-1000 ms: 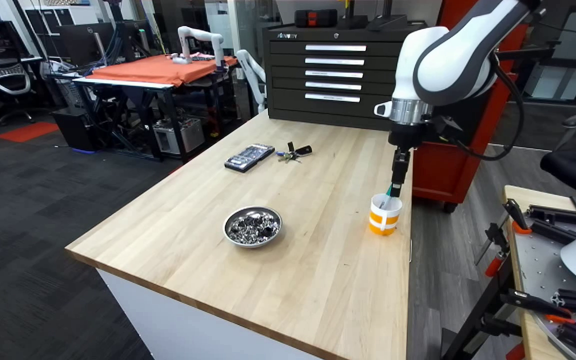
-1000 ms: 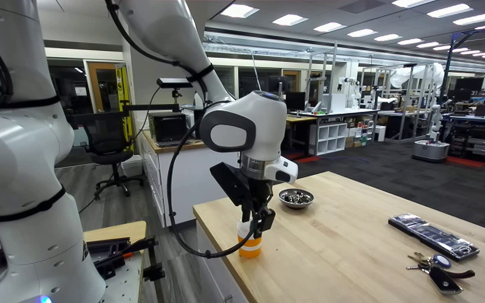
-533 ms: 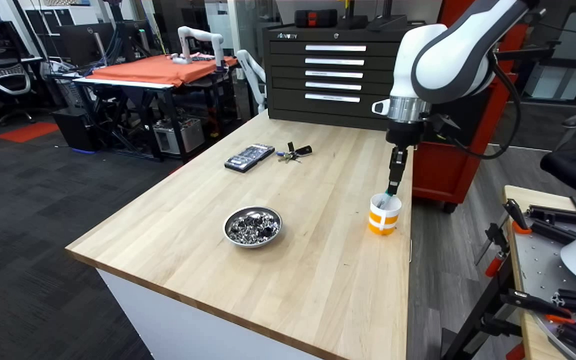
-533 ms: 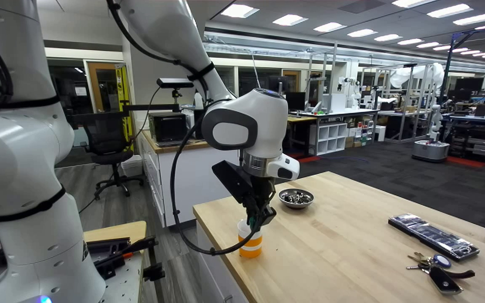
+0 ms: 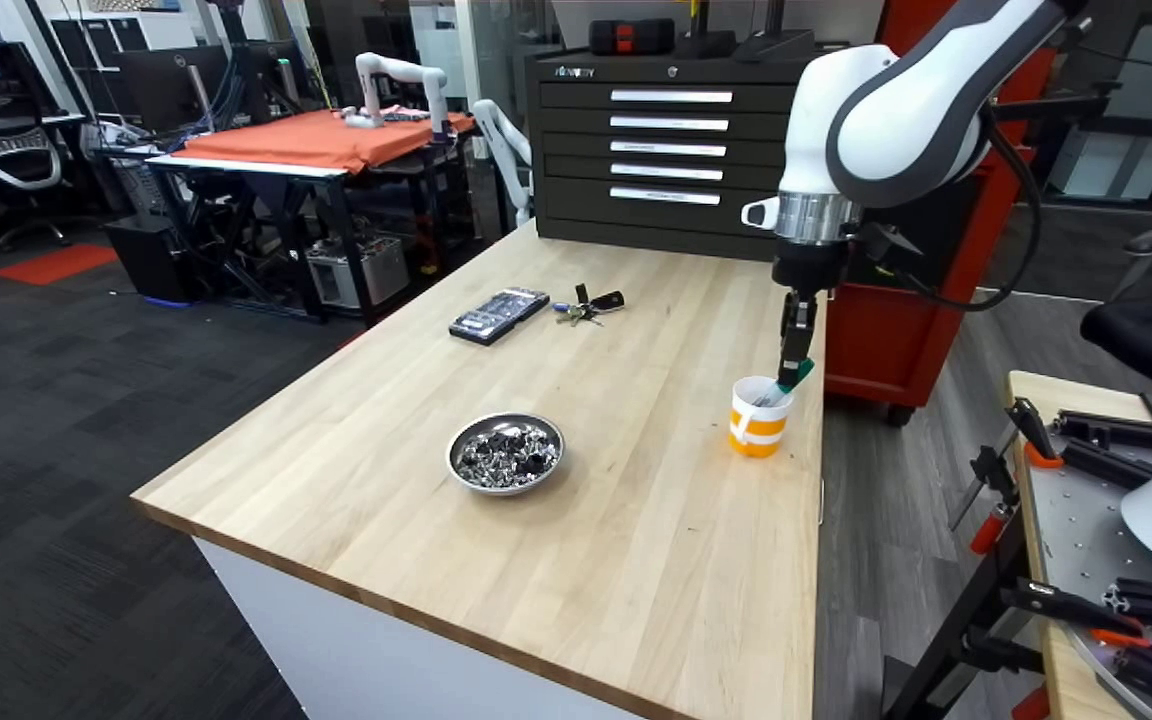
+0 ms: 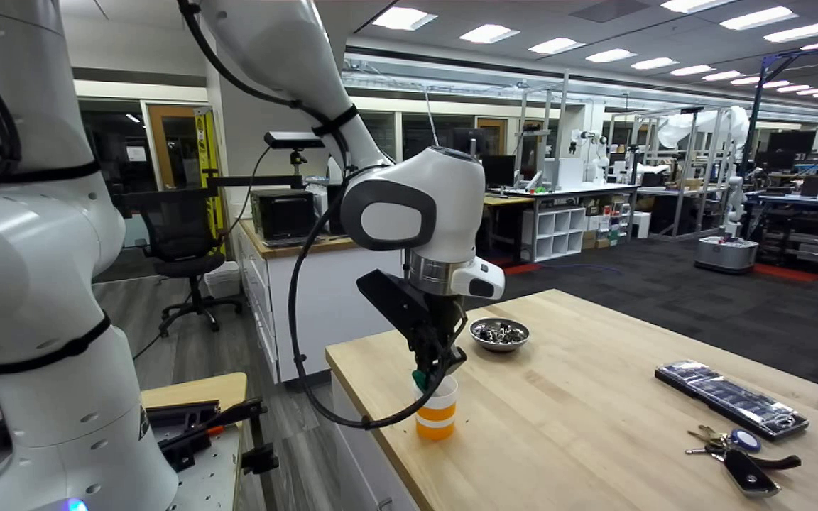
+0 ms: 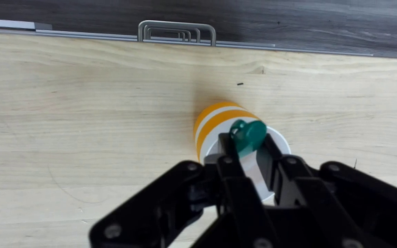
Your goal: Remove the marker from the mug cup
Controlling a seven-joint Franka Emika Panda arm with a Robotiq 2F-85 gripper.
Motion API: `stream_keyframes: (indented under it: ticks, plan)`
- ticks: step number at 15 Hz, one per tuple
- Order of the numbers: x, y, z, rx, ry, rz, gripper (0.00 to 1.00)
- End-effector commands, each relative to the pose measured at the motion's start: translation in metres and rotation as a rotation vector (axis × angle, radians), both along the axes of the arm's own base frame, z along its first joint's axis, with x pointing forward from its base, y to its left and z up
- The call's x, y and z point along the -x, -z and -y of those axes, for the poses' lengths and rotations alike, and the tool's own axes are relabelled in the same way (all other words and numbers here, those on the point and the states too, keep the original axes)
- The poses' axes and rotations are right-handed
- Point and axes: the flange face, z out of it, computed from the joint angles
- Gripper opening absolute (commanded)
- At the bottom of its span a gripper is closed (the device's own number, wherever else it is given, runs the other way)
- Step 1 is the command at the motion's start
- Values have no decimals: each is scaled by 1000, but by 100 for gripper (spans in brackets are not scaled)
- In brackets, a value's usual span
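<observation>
The claw point(image 7: 246, 139) grips the marker point(image 7: 253, 132) by its green end — the rest slants into the striped mug point(image 5: 758, 428), close by one long edge of the surface point(image 5: 356, 480); over there, toward the opposite edge, lies a flat case point(image 5: 499, 315).

Green-ended marker point(image 7: 249, 140) tilted — lower end inside the mug cup point(image 5: 759, 420) — white, orange-banded, upright.

The arm point(image 6: 277, 53) is white, a silver collar point(image 6: 432, 275) above its black, screw-dotted pincer point(image 7: 247, 142), a black cable point(image 6: 372, 425) looped beside it.
</observation>
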Motion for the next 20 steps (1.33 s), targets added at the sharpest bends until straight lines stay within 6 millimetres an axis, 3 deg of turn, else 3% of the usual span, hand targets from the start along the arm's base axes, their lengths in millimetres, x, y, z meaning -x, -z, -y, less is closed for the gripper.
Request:
stream_keyframes:
  ticks: [1, 12, 20]
  plan:
    - [2, -19, 1, 19, -9, -13, 5]
    - [-12, -74, 2, 89, -26, -25, 5]
    - [-30, -108, 25, 124, 24, -6, 5]
